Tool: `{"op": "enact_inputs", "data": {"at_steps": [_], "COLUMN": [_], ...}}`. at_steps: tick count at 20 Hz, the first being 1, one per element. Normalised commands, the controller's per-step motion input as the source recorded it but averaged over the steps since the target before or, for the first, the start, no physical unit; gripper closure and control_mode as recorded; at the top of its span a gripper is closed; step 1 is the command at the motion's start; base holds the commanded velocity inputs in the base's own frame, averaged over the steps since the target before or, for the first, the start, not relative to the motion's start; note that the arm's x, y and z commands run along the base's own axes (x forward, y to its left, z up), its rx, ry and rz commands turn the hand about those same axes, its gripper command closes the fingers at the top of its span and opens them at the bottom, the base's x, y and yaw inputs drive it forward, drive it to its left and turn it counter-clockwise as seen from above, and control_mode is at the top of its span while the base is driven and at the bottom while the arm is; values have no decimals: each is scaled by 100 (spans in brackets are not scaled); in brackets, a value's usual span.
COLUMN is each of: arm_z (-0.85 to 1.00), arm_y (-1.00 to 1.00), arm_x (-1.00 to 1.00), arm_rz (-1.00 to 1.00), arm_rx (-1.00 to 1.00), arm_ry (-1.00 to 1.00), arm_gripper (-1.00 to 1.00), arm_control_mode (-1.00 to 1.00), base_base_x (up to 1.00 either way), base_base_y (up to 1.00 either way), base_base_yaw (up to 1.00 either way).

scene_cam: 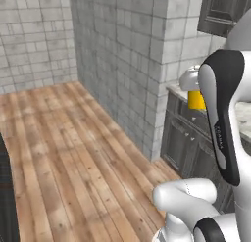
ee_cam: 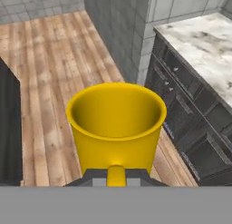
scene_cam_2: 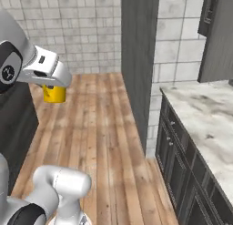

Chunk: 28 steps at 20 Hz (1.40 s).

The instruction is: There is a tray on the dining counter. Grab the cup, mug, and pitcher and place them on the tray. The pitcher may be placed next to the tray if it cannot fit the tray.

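Tool point(ee_cam: 116, 175) grips mug point(ee_cam: 116, 125); fingertips hidden.

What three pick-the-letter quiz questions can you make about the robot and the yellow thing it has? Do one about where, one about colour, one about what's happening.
1. Where is the mug?
A. On the marble worktop
B. In the gripper, up above the wooden floor
C. Lying on the floor

2. What colour is the mug?
A. Golden yellow
B. Blue
C. Black

3. What state is the gripper in?
A. Wide open and holding nothing
B. Shut on the mug
C. Resting on the worktop

Answers:
1. B: in the right base view the mug hangs under the hand with wooden floor behind it, apart from the marble worktop.
2. A: its sides and inside are golden yellow in the hand view.
3. B: the hand view has the mug sitting right at the fingertips, upright and open at the top.
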Motion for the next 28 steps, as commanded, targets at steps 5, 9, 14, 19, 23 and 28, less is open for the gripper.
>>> {"op": "enact_inputs", "data": {"at_steps": [5, 9, 14, 19, 23, 28], "arm_z": [0, 0, 0, 0, 0, 0], "arm_y": [0, 0, 0, 0, 0, 0], "arm_x": [0, 0, 0, 0, 0, 0], "arm_rz": [0, 0, 0, 0, 0, 0], "arm_rx": [0, 0, 0, 0, 0, 0], "arm_ry": [0, 0, 0, 0, 0, 0], "arm_gripper": [100, 100, 100, 100, 100, 100], "arm_control_mode": [100, 100, 100, 100, 100, 100], "base_base_x": [68, 100, 100, 100, 100, 100], "base_base_y": [-9, 0, 15, 16, 0, 0], "base_base_yaw": [36, 8, 23, 25, 22, 19]}}
